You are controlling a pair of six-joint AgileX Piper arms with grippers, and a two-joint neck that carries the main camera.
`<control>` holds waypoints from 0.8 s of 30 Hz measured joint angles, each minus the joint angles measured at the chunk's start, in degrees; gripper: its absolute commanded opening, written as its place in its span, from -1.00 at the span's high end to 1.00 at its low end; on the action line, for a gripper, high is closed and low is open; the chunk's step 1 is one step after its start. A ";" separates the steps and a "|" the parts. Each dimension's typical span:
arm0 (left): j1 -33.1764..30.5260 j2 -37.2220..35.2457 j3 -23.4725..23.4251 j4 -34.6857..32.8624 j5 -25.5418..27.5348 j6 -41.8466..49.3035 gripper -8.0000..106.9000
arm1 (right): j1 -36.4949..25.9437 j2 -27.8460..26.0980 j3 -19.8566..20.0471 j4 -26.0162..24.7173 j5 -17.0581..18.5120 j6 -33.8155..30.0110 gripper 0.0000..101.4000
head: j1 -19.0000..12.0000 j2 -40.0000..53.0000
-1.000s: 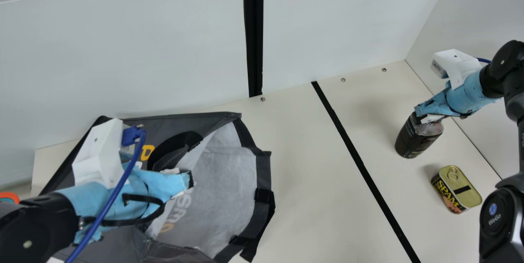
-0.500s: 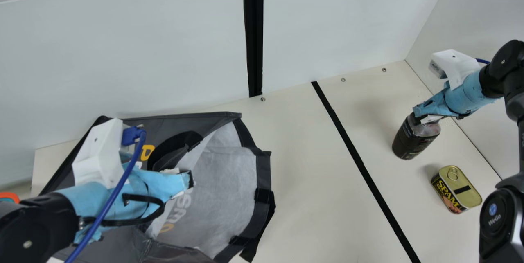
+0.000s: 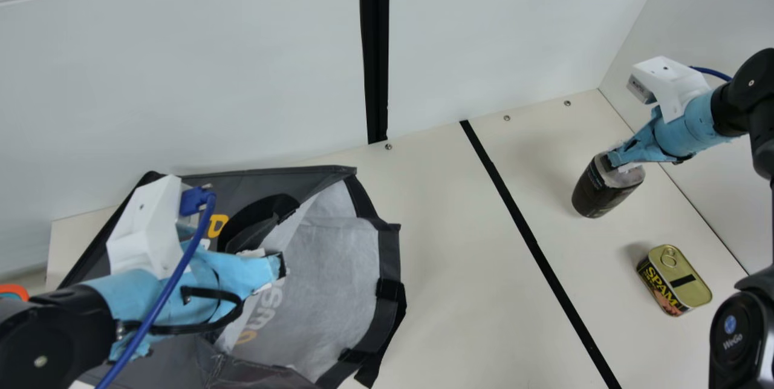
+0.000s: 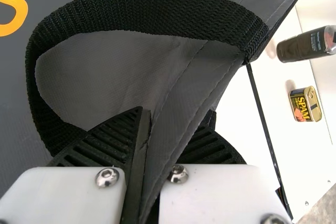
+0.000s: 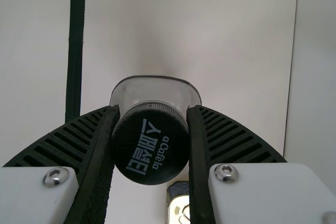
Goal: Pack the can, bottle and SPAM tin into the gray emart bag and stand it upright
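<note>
Right wrist view has the right pincer [image 5: 153, 109] closed about the dark cap [image 5: 150, 148] of the bottle [image 3: 603, 190], which hangs tilted below it, perhaps clear of the counter [image 3: 465, 292], though I cannot be sure. Away to that pincer's left, the gray emart bag [image 3: 389, 256] lies on its side, its mouth facing the bottle. The left pincer [image 4: 176, 113] grips the fabric at the mouth, with the black handle [image 4: 147, 11] looping just beside it. On the neck camera's side of the right pincer, near the bottle, sits the SPAM tin [image 3: 676, 280], ungripped. Taking the bottle over to the bag seems to be the step in hand. Next, the right pincer should carry it across and feed it base first well inside, while the left holds the fabric wide; the tin and the standing-up remain.
</note>
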 measured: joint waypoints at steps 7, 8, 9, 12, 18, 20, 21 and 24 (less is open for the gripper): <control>0.00 0.00 0.00 0.00 0.00 0.00 1.00 | 0.99 -1.23 -0.27 0.39 -0.16 -4.67 1.00 | -0.09 0.09; 0.00 0.00 0.00 0.00 0.00 0.00 1.00 | 1.15 -1.34 -0.21 0.56 -0.07 -5.26 1.00 | -0.09 0.00; 0.00 0.00 0.00 0.00 0.00 0.00 1.00 | 1.32 -1.54 -0.16 0.98 -0.07 -6.12 1.00 | -0.09 0.09; 0.00 0.00 0.00 0.00 0.00 0.00 1.00 | 1.90 -2.17 0.36 1.90 -0.21 -8.30 1.00 | -0.09 0.00; 0.00 0.00 0.00 0.00 0.00 0.00 1.00 | 3.02 -3.75 2.02 3.38 -0.17 -12.47 1.00 | -0.09 0.09; 0.00 0.00 0.00 0.00 0.00 0.00 1.00 | 3.57 -4.41 2.69 3.80 -0.22 -13.91 1.00 | -0.09 0.00; 0.00 0.00 0.00 0.00 0.00 0.00 1.00 | 3.77 -4.67 3.06 3.94 -0.18 -14.33 1.00 | -0.09 0.00; 0.00 0.00 0.00 0.00 0.00 0.00 1.00 | 4.49 -5.67 4.14 4.68 -0.18 -15.71 1.00 | -0.09 0.09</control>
